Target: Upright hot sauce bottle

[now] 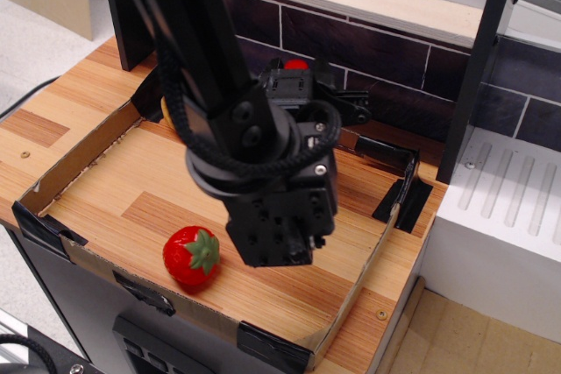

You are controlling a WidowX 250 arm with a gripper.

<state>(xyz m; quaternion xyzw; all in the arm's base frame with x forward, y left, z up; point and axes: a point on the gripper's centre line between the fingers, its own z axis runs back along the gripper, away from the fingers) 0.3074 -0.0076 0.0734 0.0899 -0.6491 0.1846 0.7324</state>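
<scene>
How the jaws stand cannot be told, since the gripper (pixel 289 247) is seen only as a black block at the back of the wooden tray (pixel 79 159), beside the red cap. Of the hot sauce bottle (pixel 296 65) only a red cap is shown behind the arm, apparently upright by the dark tiled wall (pixel 386 59); the uprighting is judged largely done, and a clear withdrawal is called for next.

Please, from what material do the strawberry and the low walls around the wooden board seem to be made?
The strawberry looks like glossy moulded plastic: it carries bright highlights, and its green leaves are flat and uniform. The low walls look like plain brown cardboard, matte and thin with raw edges, joined at the corners by black tape. The board shows a wood grain pattern, perhaps laminate.
</scene>
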